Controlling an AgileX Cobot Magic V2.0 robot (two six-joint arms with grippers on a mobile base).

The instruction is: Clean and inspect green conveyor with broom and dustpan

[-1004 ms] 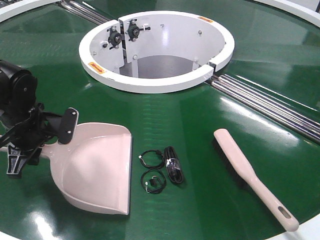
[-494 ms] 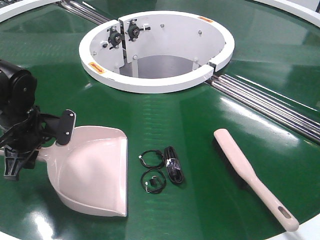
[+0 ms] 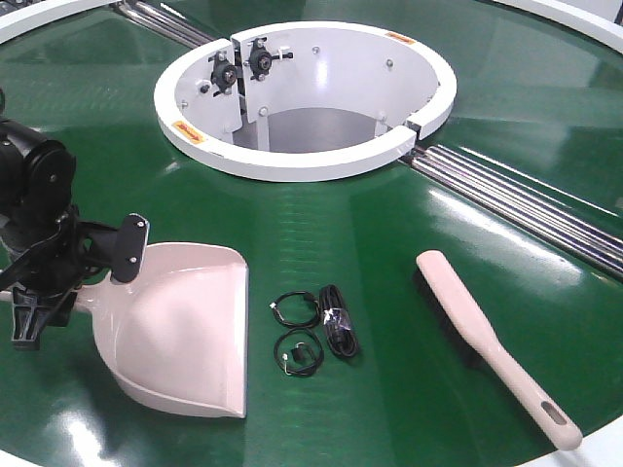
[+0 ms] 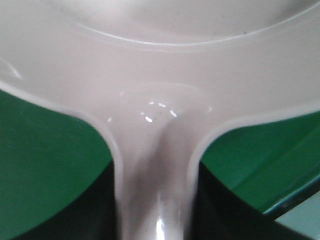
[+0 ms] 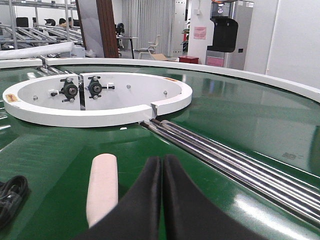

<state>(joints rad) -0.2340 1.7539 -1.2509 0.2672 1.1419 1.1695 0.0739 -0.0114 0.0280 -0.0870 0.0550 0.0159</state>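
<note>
The handle of the dustpan (image 3: 185,341) is mostly hidden behind the left jaws in the front view. The left wrist view is very close up. Only the neck of the handle and the back edge of the pan can be made out there. The right jaws are not seen in the front view at all. In the right wrist view only the round tip of the broom (image 5: 102,185) is shown, and the rest is cut off at the bottom. A black cable (image 5: 10,195) is cut off at the left edge too.

The left jaws are closed on the dustpan handle, with dark fingers (image 4: 102,220) pressed against each side of it. The pan is spread out in front of them on the green conveyor (image 3: 370,233). The right jaws are squeezed fully together and nothing is held in them. The broom is laid on the belt just to their left. The white rim (image 5: 95,117) and the silver roller seams (image 5: 225,155) are found farther ahead of them.
</note>
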